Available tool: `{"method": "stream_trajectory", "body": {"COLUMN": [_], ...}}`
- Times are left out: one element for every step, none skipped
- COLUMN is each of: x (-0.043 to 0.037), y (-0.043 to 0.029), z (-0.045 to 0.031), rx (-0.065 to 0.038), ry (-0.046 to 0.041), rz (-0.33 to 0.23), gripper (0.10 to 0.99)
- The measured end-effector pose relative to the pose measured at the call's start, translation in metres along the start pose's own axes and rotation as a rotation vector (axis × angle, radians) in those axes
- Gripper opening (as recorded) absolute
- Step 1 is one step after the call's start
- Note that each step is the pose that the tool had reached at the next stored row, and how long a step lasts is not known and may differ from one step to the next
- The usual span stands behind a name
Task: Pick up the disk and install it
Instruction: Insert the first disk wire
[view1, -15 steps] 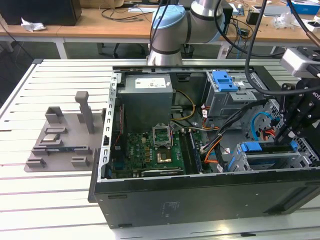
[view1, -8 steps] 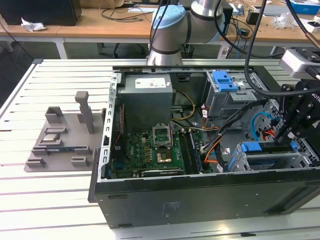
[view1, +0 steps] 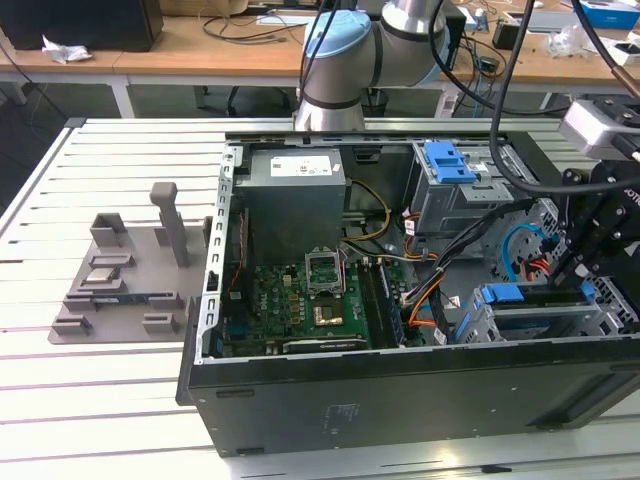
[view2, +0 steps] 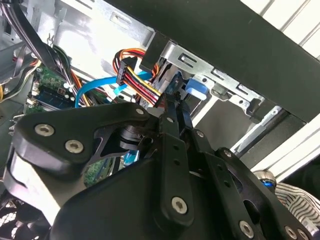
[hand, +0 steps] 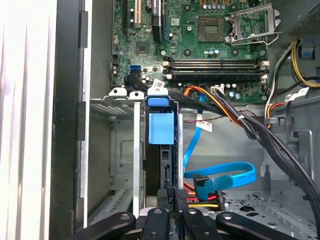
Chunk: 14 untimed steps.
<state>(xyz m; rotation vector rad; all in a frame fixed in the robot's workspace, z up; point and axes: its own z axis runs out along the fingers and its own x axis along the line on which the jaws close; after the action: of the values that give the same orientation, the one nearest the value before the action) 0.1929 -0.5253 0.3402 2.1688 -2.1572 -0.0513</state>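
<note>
The disk (hand: 161, 131) stands on edge in a slot of the metal drive cage (hand: 120, 107) at the case's front corner. Its blue carrier tab points toward the motherboard. In the exterior view the disk (view1: 503, 295) lies in the cage at the lower right of the open case. My gripper (hand: 172, 200) is at the disk's rear end, fingers closed on its two faces. The second wrist view shows the gripper (view2: 172, 112) pinched together just behind the blue tab (view2: 194, 89).
Blue, orange and black cables (hand: 220, 175) crowd the space beside the cage. A blue-handled drive bay (view1: 450, 160) and the grey power supply (view1: 295, 185) sit at the back of the case, with cables between. A grey fixture (view1: 130, 270) lies on the table at the exterior view's left.
</note>
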Motion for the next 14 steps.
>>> {"method": "stream_trajectory", "body": {"x": [0.0000,0.0001,0.0003,0.0009,0.0012,0.0016,0.0021,0.0024,0.0026,0.0026,0.0026,0.0026,0.0026,0.0025], "y": [0.0000,0.0000,0.0001,0.0000,0.0000,0.0001,0.0000,0.0000,0.0000,0.0000,-0.0001,-0.0002,-0.0002,-0.0003], "z": [-0.0006,-0.0006,-0.0006,-0.0003,-0.0002,0.0000,0.0002,0.0002,0.0004,0.0007,0.0016,0.0026,0.0034,0.0044], "rx": [0.000,0.000,0.000,0.000,0.000,0.000,0.000,0.000,0.000,0.000,0.000,0.000,0.000,0.000], "ry": [-0.0067,-0.0119,-0.0140,-0.0147,-0.0146,-0.0148,-0.0149,-0.0148,-0.0145,-0.0143,-0.0147,-0.0144,-0.0142,-0.0141], "rz": [-0.001,-0.001,-0.001,-0.001,-0.001,-0.001,-0.001,-0.001,-0.001,-0.001,-0.001,-0.001,-0.001,-0.001], "gripper": [0.169,0.169,0.169,0.169,0.169,0.169,0.169,0.169,0.169,0.169,0.169,0.169,0.169,0.169]}}
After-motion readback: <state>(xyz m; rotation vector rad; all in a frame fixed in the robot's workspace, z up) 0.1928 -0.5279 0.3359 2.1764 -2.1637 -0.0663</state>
